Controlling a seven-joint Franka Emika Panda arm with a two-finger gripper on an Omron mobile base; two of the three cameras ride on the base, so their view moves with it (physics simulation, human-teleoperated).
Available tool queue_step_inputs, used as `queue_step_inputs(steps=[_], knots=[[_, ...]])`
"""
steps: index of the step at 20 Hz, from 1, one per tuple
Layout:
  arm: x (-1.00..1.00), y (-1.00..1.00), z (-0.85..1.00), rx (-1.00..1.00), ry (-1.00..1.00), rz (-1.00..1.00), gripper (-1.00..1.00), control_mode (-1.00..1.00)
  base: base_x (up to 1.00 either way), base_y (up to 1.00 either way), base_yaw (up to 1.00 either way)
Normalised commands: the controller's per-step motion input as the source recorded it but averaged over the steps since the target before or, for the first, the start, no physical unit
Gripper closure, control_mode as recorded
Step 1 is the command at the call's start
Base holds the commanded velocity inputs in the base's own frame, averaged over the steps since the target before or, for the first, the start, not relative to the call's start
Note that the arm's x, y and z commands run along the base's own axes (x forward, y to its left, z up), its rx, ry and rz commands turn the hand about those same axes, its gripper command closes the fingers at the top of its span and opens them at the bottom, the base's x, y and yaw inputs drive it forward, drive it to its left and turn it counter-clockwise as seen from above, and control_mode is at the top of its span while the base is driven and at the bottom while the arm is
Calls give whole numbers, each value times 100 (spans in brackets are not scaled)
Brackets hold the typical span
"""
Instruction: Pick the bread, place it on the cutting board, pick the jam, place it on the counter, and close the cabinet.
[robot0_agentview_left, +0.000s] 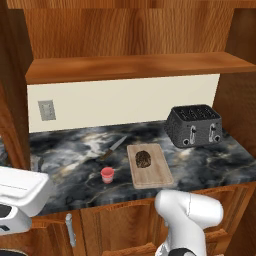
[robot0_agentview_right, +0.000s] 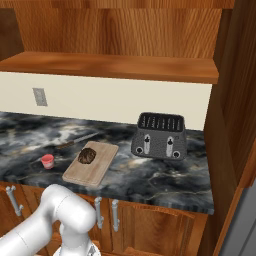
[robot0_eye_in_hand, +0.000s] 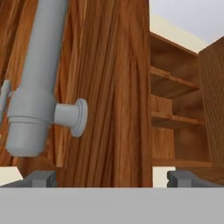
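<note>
The cabinet (robot0_eye_in_hand: 109, 87) door's grey handle (robot0_eye_in_hand: 35, 87) sits just left of the spread pincer (robot0_eye_in_hand: 111, 178).

Speckled dark-brown bread (robot0_agentview_left: 143, 159), tan board (robot0_agentview_left: 155, 175), pink jam (robot0_agentview_left: 107, 175), black-veined counter (robot0_agentview_left: 70, 155)

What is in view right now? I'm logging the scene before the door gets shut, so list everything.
bread: 1, dark brown, on the board
board: 1, light tan, on the counter in front of the toaster
jam: 1, pink-red, on the counter, left of the board
knife: 1, grey blade, dark handle, on the counter behind the jam
toaster: 1, dark grey, right rear of the counter
counter: 1, dark marble
outlet: 1, grey, on the cream wall
cabinet: 1, reddish-brown, open, shelf bare
door handle: 1, grey bar, close before the hand camera
gripper: 1, dark tips apart, at the door's edge
</note>
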Motion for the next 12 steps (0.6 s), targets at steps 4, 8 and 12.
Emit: queue_step_inputs(steps=[4, 8, 12], knots=[[17, -23, 0, 0, -4, -17, -100, -100, 0, 0, 0], [21, -21, 0, 0, -3, -19, -100, -100, 0, 0, 0], [24, -19, 0, 0, -3, -19, -100, -100, 0, 0, 0]])
